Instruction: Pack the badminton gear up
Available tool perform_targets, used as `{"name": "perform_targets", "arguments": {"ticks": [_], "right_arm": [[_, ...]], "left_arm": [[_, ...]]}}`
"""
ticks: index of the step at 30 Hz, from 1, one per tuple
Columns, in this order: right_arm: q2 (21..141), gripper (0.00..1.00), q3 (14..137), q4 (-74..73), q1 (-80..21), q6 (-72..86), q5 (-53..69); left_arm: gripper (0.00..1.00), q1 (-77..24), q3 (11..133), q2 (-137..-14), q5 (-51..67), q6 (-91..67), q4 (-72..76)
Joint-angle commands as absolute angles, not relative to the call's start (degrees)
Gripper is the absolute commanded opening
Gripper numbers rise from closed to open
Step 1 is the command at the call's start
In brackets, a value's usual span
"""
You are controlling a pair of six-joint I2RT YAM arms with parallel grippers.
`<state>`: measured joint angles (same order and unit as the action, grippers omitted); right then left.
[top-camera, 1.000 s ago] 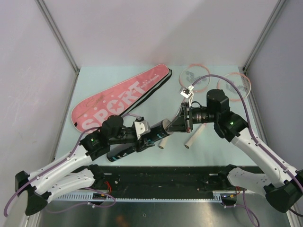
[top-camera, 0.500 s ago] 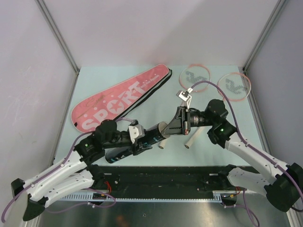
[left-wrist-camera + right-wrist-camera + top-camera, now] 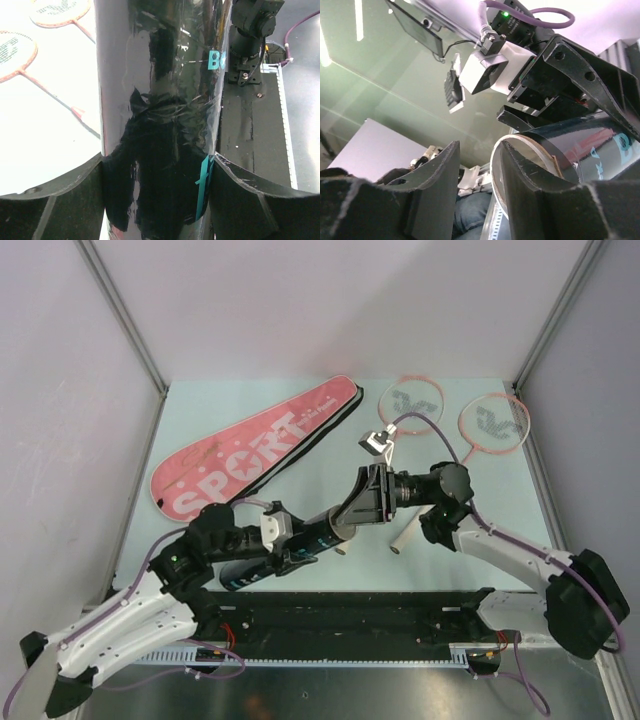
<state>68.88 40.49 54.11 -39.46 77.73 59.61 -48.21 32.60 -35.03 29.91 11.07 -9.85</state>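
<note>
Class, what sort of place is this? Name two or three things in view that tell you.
Probably a robotics test cell, not a sports hall: left arm and right arm bolted by a pale table, plain white walls closing it in, pink bag and rackets laid out.

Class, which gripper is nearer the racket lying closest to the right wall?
Right. The right gripper is at the open end of the black tube, left of that racket. The left gripper clamps the tube lower down, farther away.
</note>
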Motion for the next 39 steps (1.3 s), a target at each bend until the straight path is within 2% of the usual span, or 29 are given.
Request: {"name": "perform_targets", "arguments": {"ticks": [1, 6, 10, 11, 12, 15, 19, 22, 23, 26, 30, 34, 39], "right_arm": [[76.72, 0.45, 36.83, 62.48, -43.94, 82.7, 56.52], [82.87, 0.45, 35.07, 79.22, -49.21, 89.11, 52.39], [84.3, 0.42, 34.89, 81.49, -50.54, 88.71, 51.07], [82.46, 0.41, 34.89, 77.91, -50.1, 86.16, 50.72], [80.35, 0.41, 34.89, 66.82, -49.4, 82.22, 49.93], [72.96, 0.45, 36.99, 47.02, -49.92, 67.53, 45.97], [67.07, 0.55, 38.75, 39.93, -43.89, 62.77, 46.66], [61.62, 0.6, 43.84, 23.16, -40.44, 52.15, 45.8], [60.65, 0.6, 46.12, 13.2, -40.43, 45.33, 45.09], [58.45, 0.6, 52.37, 3.2, -39.99, 40.0, 44.12], [56.96, 0.58, 55.28, -1.65, -37.97, 37.53, 44.3], [57.04, 0.52, 55.72, -2.72, -39.37, 37.44, 42.64], [58.89, 0.53, 55.81, -5.45, -48.07, 33.67, 35.7]], "left_arm": [[0.05, -49.13, 35.07, -31.56, 39.11, 10.37, 10.81], [0.04, -49.13, 34.98, -30.59, 39.81, 8.27, 14.05], [0.04, -49.13, 34.89, -30.67, 38.76, 7.91, 14.59], [0.04, -49.13, 34.54, -30.5, 38.32, 8.0, 14.59], [0.04, -49.13, 34.45, -30.32, 36.75, 7.65, 14.59], [0.05, -49.13, 34.36, -30.32, 33.15, 6.95, 14.85], [0.07, -49.13, 34.98, -32.34, 28.22, 7.56, 14.15], [0.08, -49.13, 35.16, -32.96, 27.78, 8.08, 12.57], [0.08, -49.13, 35.16, -33.22, 27.69, 8.43, 11.96], [0.08, -49.13, 35.07, -33.75, 26.98, 9.4, 10.99], [0.08, -49.04, 35.07, -34.63, 26.89, 10.02, 10.72], [0.08, -49.13, 35.24, -35.33, 26.37, 10.28, 10.46], [0.09, -49.13, 36.29, -36.47, 22.09, 9.06, 10.28]]}}
